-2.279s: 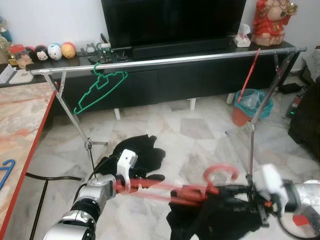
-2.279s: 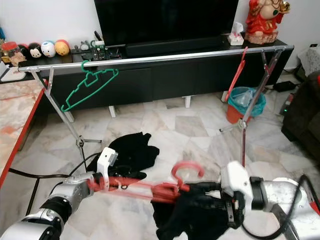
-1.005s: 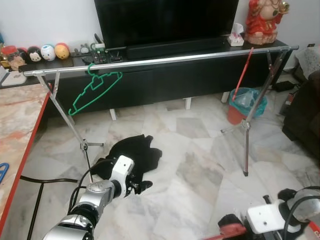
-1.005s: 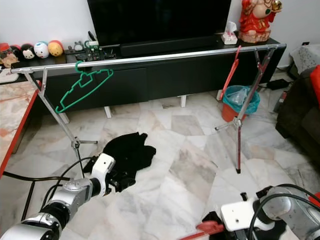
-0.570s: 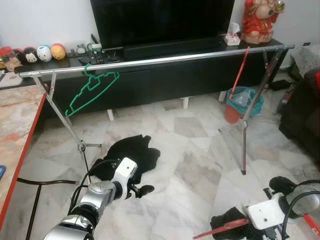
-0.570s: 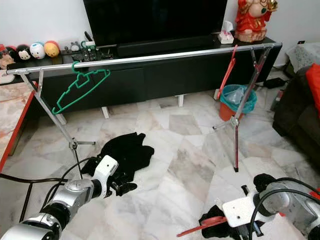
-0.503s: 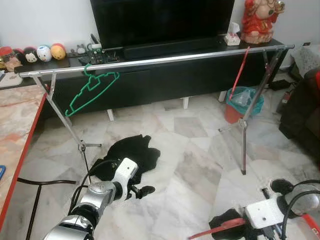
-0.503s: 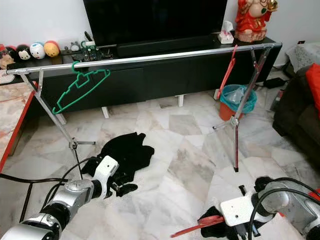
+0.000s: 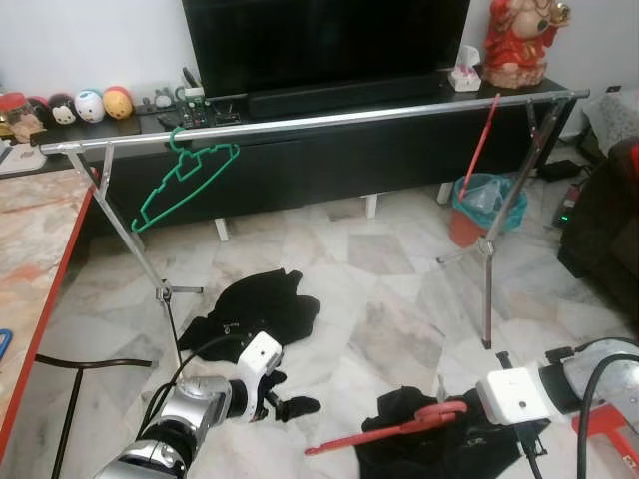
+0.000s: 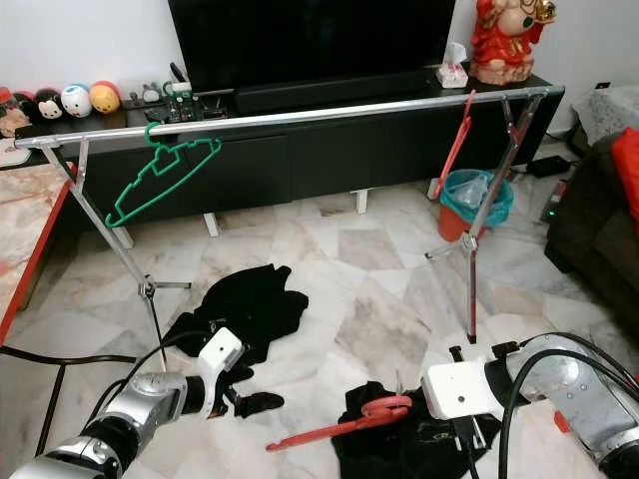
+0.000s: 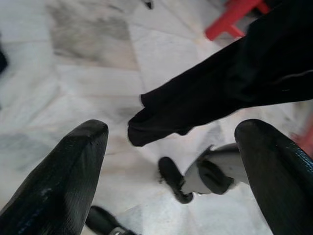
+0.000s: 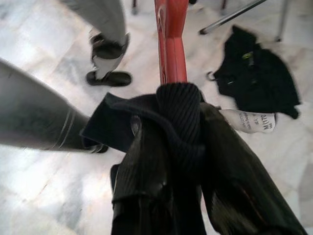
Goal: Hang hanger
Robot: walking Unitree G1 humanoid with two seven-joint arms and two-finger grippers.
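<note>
Our right gripper (image 12: 171, 161) clamps the red hanger (image 9: 384, 431) and black garment (image 9: 419, 449) at lower right; our left gripper (image 11: 166, 161) gapes empty, below the rail (image 9: 319, 120) with its green hanger (image 9: 185, 180).

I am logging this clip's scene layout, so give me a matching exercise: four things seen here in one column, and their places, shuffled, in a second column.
Things:
1. green hanger
2. red hanger with black garment
3. teal bin
4. loose black garment

Places:
A. on the floor below the rail's left part
B. held low by the right tool, near the floor
C. hooked on the metal rail, near its left end
D. on the floor behind the rack's right leg

Pairs: 1-C, 2-B, 3-D, 4-A
</note>
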